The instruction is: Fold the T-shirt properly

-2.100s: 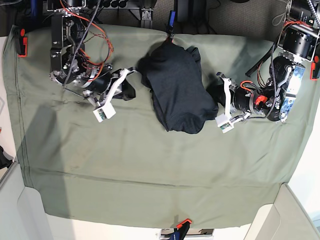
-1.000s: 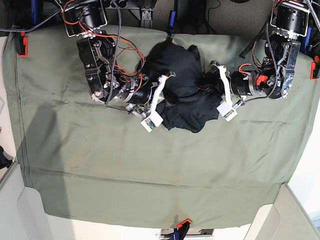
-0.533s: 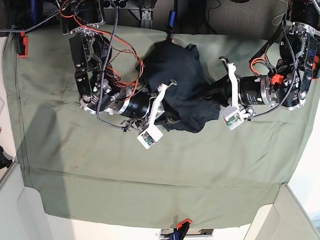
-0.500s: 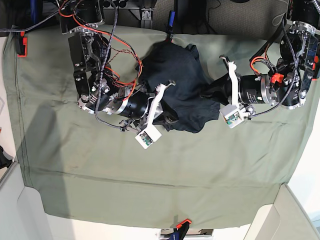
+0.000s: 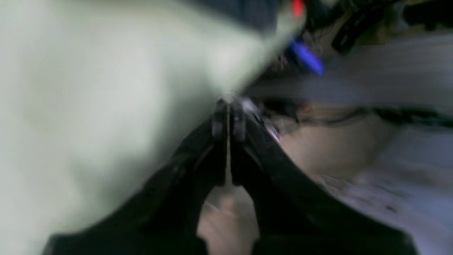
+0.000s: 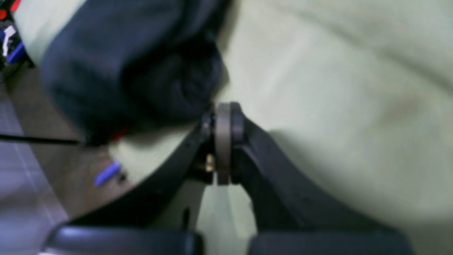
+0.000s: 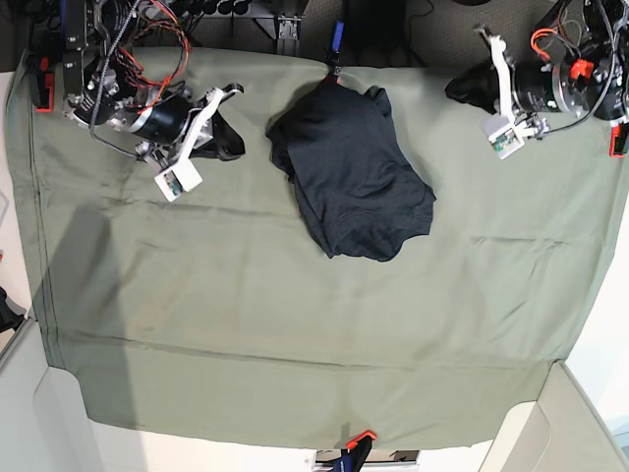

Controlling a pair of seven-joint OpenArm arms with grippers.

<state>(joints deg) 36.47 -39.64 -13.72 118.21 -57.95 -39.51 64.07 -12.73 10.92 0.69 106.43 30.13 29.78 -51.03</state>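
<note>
1. The left hand (image 5: 228,124) has its black fingers pressed together at the tips with nothing between them; in the base view this left hand (image 7: 460,88) sits at the far right corner of the bench, well apart from the shirt.
2. The left wrist view is badly blurred: pale green cloth fills its left side, and clutter with a blue piece (image 5: 306,60) lies beyond the fingertips, too smeared to identify.
3. The right hand (image 6: 223,117) is also closed, its dark fingers meeting on a grey pad, gripping nothing. In the base view the right hand (image 7: 233,143) hovers over the far left part of the bench, apart from the shirt.
4. In the right wrist view the fingertips sit just beside a bunched edge of the dark fabric, with green cloth between; whether they touch it cannot be told through the blur.
5. The large dark charcoal-navy knit T-shirt (image 7: 349,172) lies in a loose, rumpled heap near the middle of the far edge, between the two arms, held by neither. The same T-shirt (image 6: 131,60) fills the upper left of the right wrist view.
6. The sage-green table cloth (image 7: 295,324) covers the bench, showing creases and a fold line near the front; a blue clip (image 7: 338,37) pins its far edge just behind the shirt, and an orange clamp (image 7: 362,438) holds the near edge.
</note>
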